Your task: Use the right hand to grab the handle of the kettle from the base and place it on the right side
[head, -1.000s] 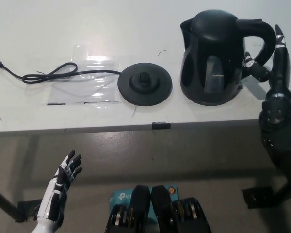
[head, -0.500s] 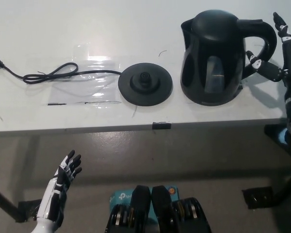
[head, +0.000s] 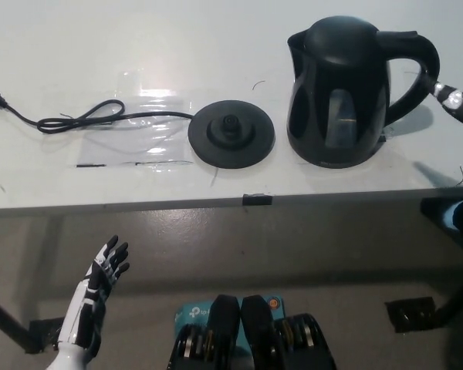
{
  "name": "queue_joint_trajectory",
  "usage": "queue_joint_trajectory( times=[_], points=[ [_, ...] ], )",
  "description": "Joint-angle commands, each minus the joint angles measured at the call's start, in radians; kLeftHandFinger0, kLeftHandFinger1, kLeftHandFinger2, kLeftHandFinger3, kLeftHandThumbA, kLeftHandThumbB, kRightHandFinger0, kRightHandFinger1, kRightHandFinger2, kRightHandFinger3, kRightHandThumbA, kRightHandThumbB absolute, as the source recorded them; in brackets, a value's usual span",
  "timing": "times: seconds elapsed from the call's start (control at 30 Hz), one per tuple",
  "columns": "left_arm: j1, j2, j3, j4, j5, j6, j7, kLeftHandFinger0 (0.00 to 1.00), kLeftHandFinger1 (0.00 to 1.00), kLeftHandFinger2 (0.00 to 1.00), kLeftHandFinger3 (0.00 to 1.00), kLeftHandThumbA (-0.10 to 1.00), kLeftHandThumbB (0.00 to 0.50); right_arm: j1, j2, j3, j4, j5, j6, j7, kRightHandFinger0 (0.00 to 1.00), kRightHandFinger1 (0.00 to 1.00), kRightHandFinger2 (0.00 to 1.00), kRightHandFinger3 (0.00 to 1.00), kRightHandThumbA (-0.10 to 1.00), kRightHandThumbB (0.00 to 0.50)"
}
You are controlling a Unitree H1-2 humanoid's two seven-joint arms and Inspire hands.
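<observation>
Only right hand (head: pixel 455 100) fingers (head: pixel 446 92) show — clear of kettle (head: pixel 339 92).

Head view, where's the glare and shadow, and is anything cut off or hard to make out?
Head view: glare on the clear plastic sheet under the power cord; the black kettle shows almost no surface detail and casts a soft shadow to its right on the white table; the right hand is cropped at the right edge; the left hand hangs open, sharp, below the table.
</observation>
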State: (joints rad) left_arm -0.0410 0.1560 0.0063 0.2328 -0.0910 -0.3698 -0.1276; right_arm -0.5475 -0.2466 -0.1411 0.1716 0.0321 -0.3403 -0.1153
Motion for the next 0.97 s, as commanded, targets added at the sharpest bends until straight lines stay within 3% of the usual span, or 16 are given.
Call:
queue_joint_trajectory(
  times=[0.0, 0.07, 0.1, 0.13, 0.2, 0.37, 0.53, 0.7, 0.93],
  points=[
    [-0.057, 0.024, 0.013, 0.000, 0.004, -0.019, -0.007, 1.00, 1.00, 1.00, 1.00, 1.00, 0.500, 0.048, 0.073, -0.038, -0.166, -0.197, -0.072, -0.130, 1.00, 1.00, 1.00, 1.00, 1.00, 0.417],
    [-0.072, 0.026, 0.014, 0.003, 0.009, -0.016, -0.004, 1.00, 1.00, 1.00, 1.00, 1.00, 0.500, 0.114, 0.132, -0.026, -0.228, -0.331, -0.117, -0.174, 1.00, 1.00, 1.00, 1.00, 1.00, 0.367],
    [-0.077, 0.026, 0.014, 0.004, 0.010, -0.016, -0.005, 1.00, 1.00, 1.00, 1.00, 1.00, 0.500, 0.136, 0.139, -0.002, -0.234, -0.394, -0.126, -0.217, 1.00, 1.00, 1.00, 1.00, 1.00, 0.310],
    [-0.083, 0.026, 0.013, 0.008, 0.000, -0.017, -0.012, 1.00, 1.00, 1.00, 1.00, 1.00, 0.500, 0.203, 0.141, 0.097, -0.236, -0.371, -0.130, -0.209, 1.00, 1.00, 1.00, 1.00, 1.00, 0.308],
    [-0.078, 0.027, 0.010, 0.009, -0.004, -0.020, -0.017, 1.00, 1.00, 1.00, 1.00, 1.00, 0.500, 0.248, 0.147, 0.151, -0.209, -0.404, -0.130, -0.239, 1.00, 1.00, 1.00, 1.00, 1.00, 0.314],
    [-0.068, 0.029, 0.008, 0.008, -0.012, -0.023, -0.025, 1.00, 1.00, 1.00, 1.00, 1.00, 0.500, 0.339, 0.128, 0.297, -0.030, -0.423, -0.130, -0.333, 1.00, 1.00, 1.00, 1.00, 1.00, 0.226],
    [-0.046, 0.034, 0.006, -0.007, -0.004, -0.020, -0.025, 1.00, 1.00, 1.00, 1.00, 1.00, 0.500, 0.362, 0.127, 0.318, 0.076, -0.327, -0.130, -0.285, 1.00, 1.00, 1.00, 1.00, 1.00, 0.271],
    [-0.003, 0.026, -0.010, -0.020, 0.005, -0.026, -0.031, 1.00, 1.00, 1.00, 1.00, 1.00, 0.500, 0.417, 0.108, 0.337, 0.067, -0.269, -0.130, -0.264, 1.00, 1.00, 1.00, 1.00, 1.00, 0.231],
    [-0.011, 0.035, -0.009, -0.023, 0.024, -0.012, -0.028, 1.00, 1.00, 1.00, 1.00, 1.00, 0.500, 0.410, 0.109, 0.350, 0.091, -0.247, -0.130, -0.252, 1.00, 1.00, 1.00, 1.00, 1.00, 0.247]
  ],
)
